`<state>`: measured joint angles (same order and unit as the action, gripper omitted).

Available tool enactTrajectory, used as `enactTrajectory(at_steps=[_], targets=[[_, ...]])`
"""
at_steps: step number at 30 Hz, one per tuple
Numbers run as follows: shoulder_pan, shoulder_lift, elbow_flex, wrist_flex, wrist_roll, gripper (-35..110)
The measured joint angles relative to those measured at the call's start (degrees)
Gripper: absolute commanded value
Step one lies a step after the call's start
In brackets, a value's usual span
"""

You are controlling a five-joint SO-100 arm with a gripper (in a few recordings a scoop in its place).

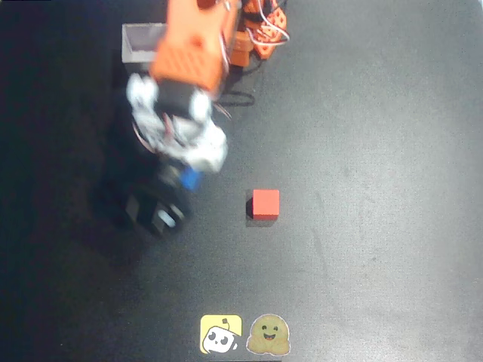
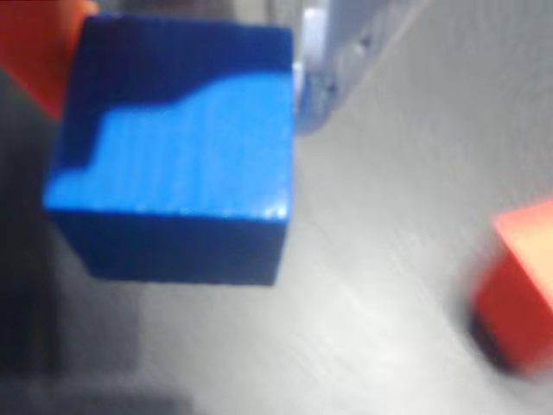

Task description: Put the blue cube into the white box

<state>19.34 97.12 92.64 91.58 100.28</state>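
- Blue cube: you have it clamped in the gripper and lifted clear of the table, judging by the blurred floor passing under it in the wrist view. Overhead, just a blue corner peeks from beneath the arm, left of the red cube.
- Gripper: closed on the blue cube. One pale finger presses its right face; the opposite finger is cut off at the frame edge.
- White box: up and well left of the red cube. The arm covers its right part, so you cannot judge its opening or contents.
- Red cube: resting alone on the table; not needed for this task.
- Motion blur smears the arm overhead; the jaw outline is hard to read there.
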Motion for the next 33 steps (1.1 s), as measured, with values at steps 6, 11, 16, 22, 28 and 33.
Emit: enactTrajectory(at_steps=[6, 11, 16, 22, 28, 33], targets=[[15.8, 8.6, 5.9, 4.8, -2.9, 0], [29.4, 14.6, 11.3, 6.2, -6.9, 0], [40.1, 20.2, 16.5, 6.5, -9.8, 0], [46.8, 28.5, 22.5, 6.7, -10.5, 0], [49.2, 31.2, 26.1, 6.7, -10.9, 0], [51.0, 31.2, 28.8, 6.7, -10.9, 0]])
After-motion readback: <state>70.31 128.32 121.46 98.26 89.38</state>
